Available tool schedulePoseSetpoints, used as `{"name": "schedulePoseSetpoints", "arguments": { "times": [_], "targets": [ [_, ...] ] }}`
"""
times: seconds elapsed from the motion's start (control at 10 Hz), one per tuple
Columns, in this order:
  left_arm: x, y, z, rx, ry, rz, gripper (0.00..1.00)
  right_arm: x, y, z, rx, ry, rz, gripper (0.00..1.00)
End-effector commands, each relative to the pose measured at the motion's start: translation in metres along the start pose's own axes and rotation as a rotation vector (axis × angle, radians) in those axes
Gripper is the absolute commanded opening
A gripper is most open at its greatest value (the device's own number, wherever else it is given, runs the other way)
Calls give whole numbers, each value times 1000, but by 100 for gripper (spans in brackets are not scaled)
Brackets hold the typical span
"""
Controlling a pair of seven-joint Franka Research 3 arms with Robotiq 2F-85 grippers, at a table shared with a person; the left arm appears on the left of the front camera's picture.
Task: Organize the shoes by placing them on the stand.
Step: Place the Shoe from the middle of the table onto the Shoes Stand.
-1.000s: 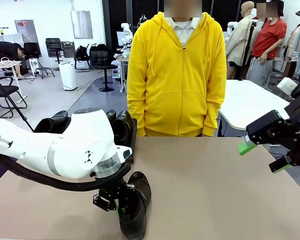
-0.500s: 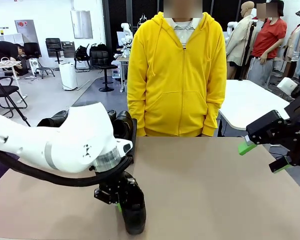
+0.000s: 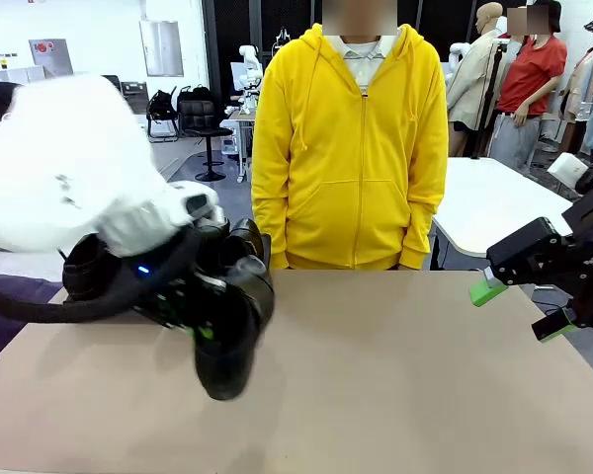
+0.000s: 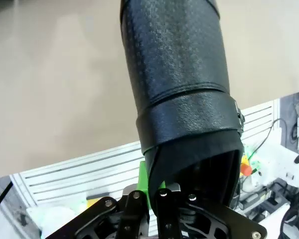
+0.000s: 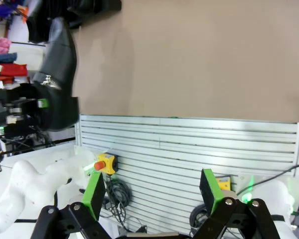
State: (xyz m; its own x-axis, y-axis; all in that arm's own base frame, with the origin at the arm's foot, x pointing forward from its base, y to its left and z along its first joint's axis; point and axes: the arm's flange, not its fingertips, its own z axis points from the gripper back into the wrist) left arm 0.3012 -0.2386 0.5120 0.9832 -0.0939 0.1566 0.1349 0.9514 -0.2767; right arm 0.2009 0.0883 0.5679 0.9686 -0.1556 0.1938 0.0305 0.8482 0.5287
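**Loafer pinched at the collar, hanging clear of the bench**

At lower left of the front view the left tool [image 3: 200,321] is pressed together on the rear collar of one black loafer [image 3: 229,341], a green pad against the rim; the shoe hangs heel-down above the tan bench [image 3: 405,375], blurred by motion; in the left wrist view its textured upper [image 4: 177,74] rises away from the fingers with the bench behind it. More black shoes [image 3: 239,247] sit in a cluster at the bench's far left edge, just behind the carried one; the stand beneath them cannot be made out. The right tool [image 3: 519,308] waits at the right edge, pads spread wide and holding nothing.

Judging by the look, the leather is slightly glossy and could slip; the collar is thin and soft, so the shoe may swing or twist from a pinch there; the weight seems modest. A hold lower on the stiffer heel wall would likely steady it.
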Motion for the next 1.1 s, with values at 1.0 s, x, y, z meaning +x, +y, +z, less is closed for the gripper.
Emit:
{"name": "schedulePoseSetpoints", "arguments": {
  "times": [1.0],
  "targets": [
    [-12,135,55,59,-132,82,0,2,1,1,32,12,20,100]
  ]
}}
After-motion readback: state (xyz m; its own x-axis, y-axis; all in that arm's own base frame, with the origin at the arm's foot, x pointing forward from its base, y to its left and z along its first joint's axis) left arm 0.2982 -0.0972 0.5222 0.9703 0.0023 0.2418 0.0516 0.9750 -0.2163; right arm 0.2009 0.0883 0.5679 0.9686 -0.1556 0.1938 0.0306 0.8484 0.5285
